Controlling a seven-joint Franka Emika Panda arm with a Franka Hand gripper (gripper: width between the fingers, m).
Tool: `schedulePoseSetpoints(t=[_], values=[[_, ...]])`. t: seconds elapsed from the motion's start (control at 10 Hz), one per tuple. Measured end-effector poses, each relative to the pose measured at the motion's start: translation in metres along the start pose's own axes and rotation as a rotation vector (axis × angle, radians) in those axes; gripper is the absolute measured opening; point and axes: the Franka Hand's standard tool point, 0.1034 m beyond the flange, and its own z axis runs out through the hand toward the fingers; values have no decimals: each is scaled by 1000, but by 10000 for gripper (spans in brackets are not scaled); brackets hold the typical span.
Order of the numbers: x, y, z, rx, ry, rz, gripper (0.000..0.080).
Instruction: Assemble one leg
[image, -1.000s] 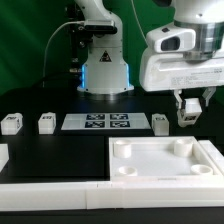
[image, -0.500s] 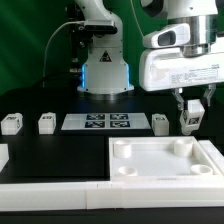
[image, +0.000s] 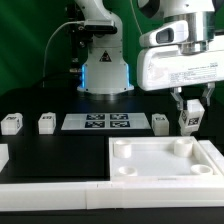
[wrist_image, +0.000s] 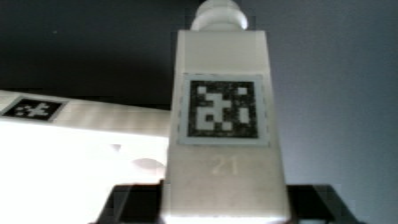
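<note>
Roughly halfway, I'd say: gripper (image: 189, 111) clamped on one leg (image: 188, 119), upright just behind the tray part (image: 160, 166) nr its socket (image: 183, 148) at exterior view's right, not yet seated/screwed in.

leg (wrist_image: 222, 150) fills the shot super close, white post with its black-and-white tag facing the camera, the white tray (wrist_image: 107, 122) behind it on the dark table (wrist_image: 338, 120)

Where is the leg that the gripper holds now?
On the exterior view's right, the leg sits in the gripper near the white tray's far corner, with another leg beside it on the table.
</note>
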Motion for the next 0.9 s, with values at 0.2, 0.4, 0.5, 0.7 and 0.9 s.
schedulePoseSetpoints(t=[0.2, 0.4, 0.5, 0.7, 0.9], values=[[10, 6, -2, 8, 246, -36, 294], [12, 8, -6, 5, 302, -54, 294], [10, 7, -10, 2, 266, -49, 294], [9, 3, -21, 2, 276, -42, 294], [16, 4, -44, -4, 268, -43, 294]])
